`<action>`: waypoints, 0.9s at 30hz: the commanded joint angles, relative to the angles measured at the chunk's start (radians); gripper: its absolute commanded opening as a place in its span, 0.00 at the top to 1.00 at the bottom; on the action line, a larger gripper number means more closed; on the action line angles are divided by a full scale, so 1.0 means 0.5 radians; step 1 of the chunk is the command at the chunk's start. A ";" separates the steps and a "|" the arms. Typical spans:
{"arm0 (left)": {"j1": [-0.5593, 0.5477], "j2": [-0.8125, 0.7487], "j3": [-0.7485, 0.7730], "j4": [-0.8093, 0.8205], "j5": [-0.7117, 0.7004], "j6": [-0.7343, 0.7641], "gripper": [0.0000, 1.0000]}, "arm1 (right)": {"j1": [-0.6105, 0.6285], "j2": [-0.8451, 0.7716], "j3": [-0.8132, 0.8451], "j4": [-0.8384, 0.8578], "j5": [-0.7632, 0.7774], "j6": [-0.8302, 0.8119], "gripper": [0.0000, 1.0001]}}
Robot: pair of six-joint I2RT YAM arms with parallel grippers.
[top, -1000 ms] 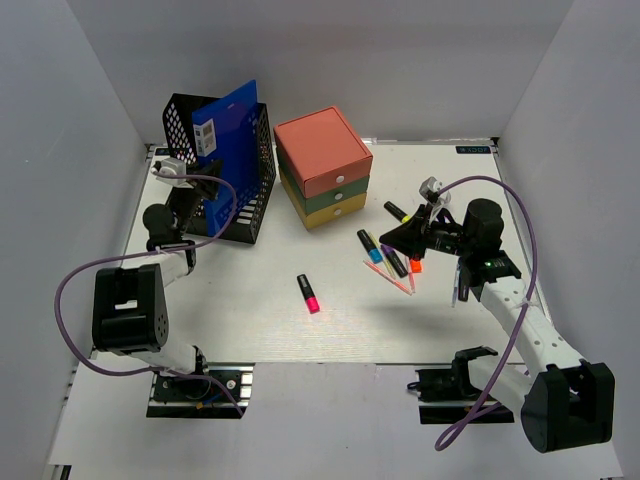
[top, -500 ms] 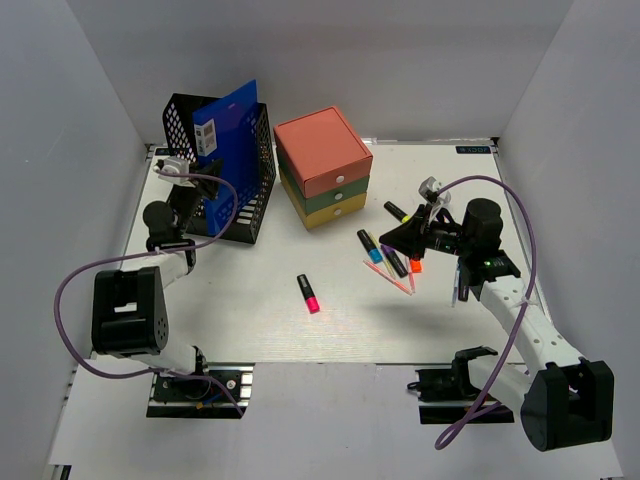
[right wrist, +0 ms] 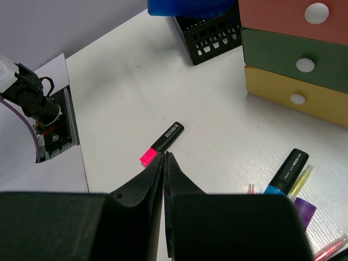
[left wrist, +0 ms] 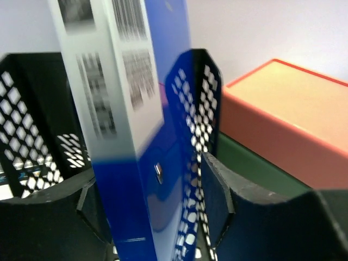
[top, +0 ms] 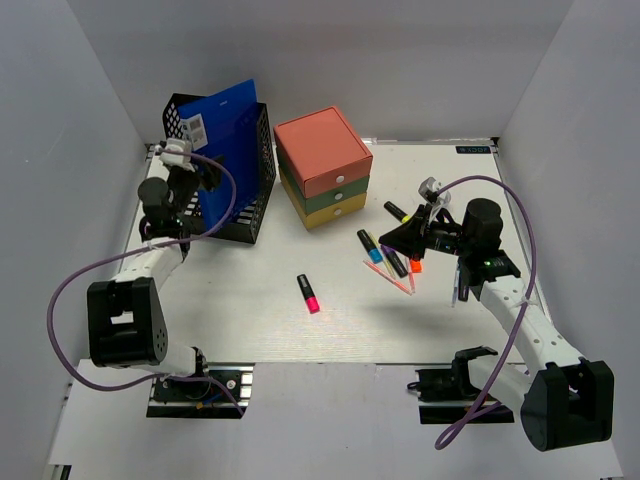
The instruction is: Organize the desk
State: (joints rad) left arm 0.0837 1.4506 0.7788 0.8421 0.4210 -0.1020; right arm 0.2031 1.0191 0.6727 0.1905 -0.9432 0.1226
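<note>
Now: desk (top: 250, 310) carries one mesh file holder (top: 255, 200) far left. One blue folder (top: 222, 150) stands in it, between opening fingers of left claw (left wrist: 149, 201), more upright and further left than 1 s ago. One three-drawer box (top: 322, 150) far centre. One pink highlighter (top: 308, 293) mid-desk. At least four markers (top: 392, 255) right, under right claw (right wrist: 164, 157), which is pinched shut, empty, unmoved.

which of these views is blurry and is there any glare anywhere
Left wrist view: the barcode label on the blue folder is smeared and unreadable, and the left fingers are dark and soft. Right wrist view: the pink marker and drawer box are crisp; the right fingers are just dim. Top view: sharp, evenly lit, soft shadows on the desk, no glare.
</note>
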 commanded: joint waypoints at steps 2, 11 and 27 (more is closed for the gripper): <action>0.004 -0.082 0.286 -0.548 -0.127 0.115 0.32 | -0.004 -0.032 0.001 0.088 -0.037 -0.003 0.92; 0.004 0.050 0.657 -1.126 -0.146 0.201 0.44 | -0.013 -0.038 0.011 0.082 -0.034 -0.003 0.93; 0.004 0.274 0.958 -1.519 0.094 0.275 0.84 | -0.007 -0.044 0.017 0.073 -0.034 -0.003 0.92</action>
State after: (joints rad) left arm 0.0853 1.5757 1.2453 0.1757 0.4419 0.0010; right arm 0.2031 1.0153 0.6727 0.1905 -0.9455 0.1234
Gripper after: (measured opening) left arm 0.294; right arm 0.075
